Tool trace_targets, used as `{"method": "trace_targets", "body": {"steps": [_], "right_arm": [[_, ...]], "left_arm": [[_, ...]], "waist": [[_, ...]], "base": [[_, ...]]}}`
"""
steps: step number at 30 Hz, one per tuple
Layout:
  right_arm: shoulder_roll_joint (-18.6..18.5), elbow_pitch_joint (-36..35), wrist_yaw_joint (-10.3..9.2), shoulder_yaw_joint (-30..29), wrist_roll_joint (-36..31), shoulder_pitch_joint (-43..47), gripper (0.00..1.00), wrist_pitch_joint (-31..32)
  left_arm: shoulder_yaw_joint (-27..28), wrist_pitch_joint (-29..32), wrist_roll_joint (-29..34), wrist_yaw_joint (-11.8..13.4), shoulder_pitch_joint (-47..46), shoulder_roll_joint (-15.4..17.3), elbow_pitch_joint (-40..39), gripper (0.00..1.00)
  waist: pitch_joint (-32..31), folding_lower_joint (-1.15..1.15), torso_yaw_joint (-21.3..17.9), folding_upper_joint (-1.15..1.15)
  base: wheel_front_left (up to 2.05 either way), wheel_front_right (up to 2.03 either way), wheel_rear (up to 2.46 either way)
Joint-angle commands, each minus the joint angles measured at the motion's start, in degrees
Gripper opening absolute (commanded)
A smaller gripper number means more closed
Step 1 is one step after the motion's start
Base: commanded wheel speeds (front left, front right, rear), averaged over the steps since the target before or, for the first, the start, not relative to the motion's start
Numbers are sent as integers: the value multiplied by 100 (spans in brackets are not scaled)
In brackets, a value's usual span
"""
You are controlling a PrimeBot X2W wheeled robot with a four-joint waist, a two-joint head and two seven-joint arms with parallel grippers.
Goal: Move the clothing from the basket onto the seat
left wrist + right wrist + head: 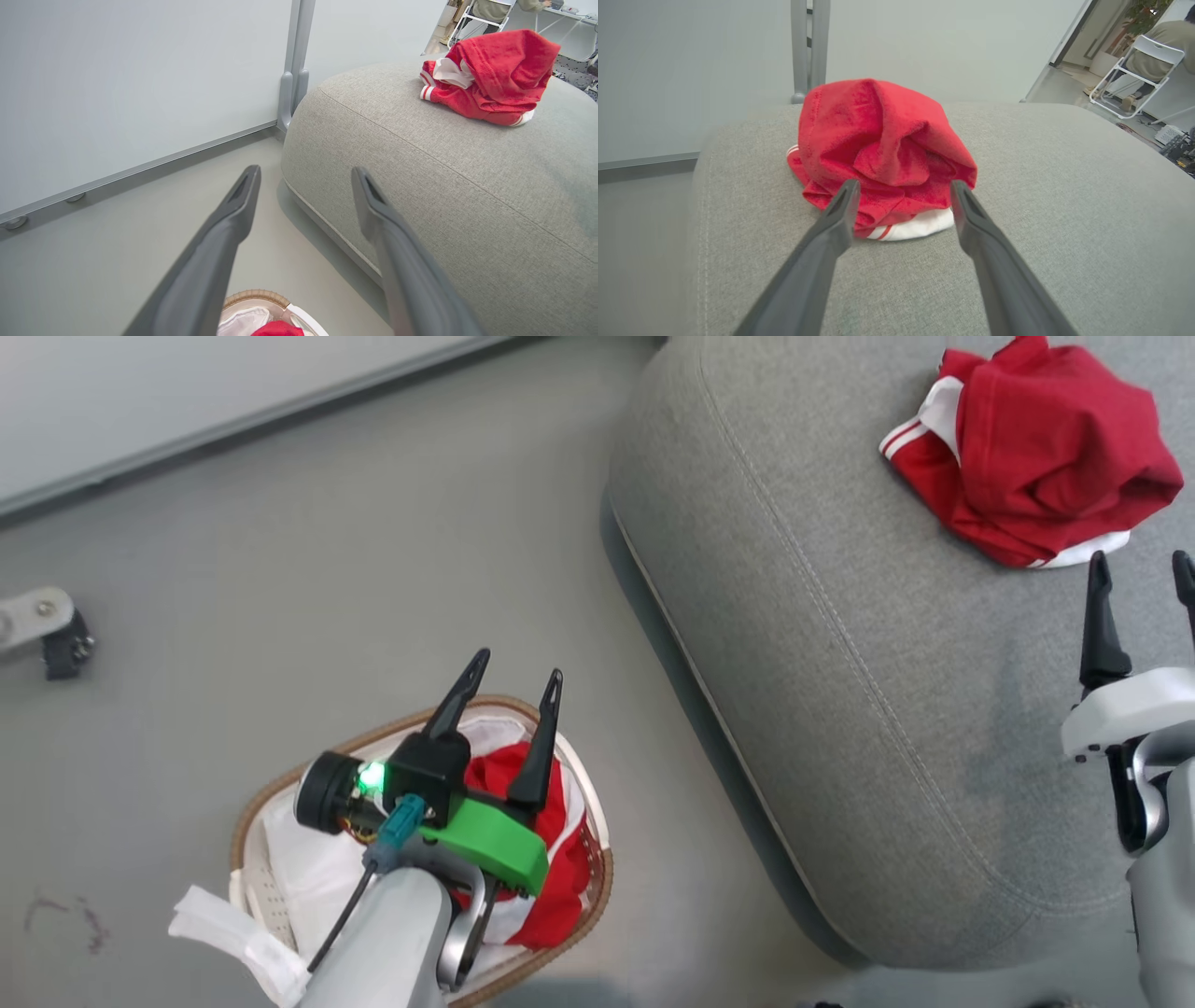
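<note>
One garment [1036, 448] bunched on seat [840, 663]; second garment [560, 859] in basket [604, 877]. Right gripper [1141, 569] jaws apart, empty, just short of seat garment. Left gripper [518, 672] jaws apart, empty, above basket. Risks: pinching white liner [308, 868] along with second garment; snagging fingers on basket rim; weak pinch dropping cloth onto floor [280, 616] mid-carry.
</note>
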Motion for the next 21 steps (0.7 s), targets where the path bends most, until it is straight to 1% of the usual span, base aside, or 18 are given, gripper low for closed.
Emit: {"method": "trace_targets", "body": {"steps": [1, 8, 17, 21], "right_arm": [[33, -138, -8, 73, 55, 154, 100, -2], [298, -705, -8, 611, 224, 481, 100, -2], [607, -895, -8, 1010, 354, 782, 100, -3], [665, -928, -8, 1154, 249, 948, 100, -2]], "left_arm": [[2, 3, -50, 52, 150, 26, -41, 100], [199, 3, -186, 206, 536, 26, -152, 100], [810, 3, -269, 403, 944, 24, -204, 100], [1122, 3, -266, 466, 1087, 25, -157, 100]], "waist": [[-425, 0, 229, 0], [-877, 0, 597, 0], [-1256, 0, 1155, 0], [-1394, 0, 1385, 0]], "base": [[0, 0, 0], [0, 0, 0], [0, 0, 0], [0, 0, 0]]}}
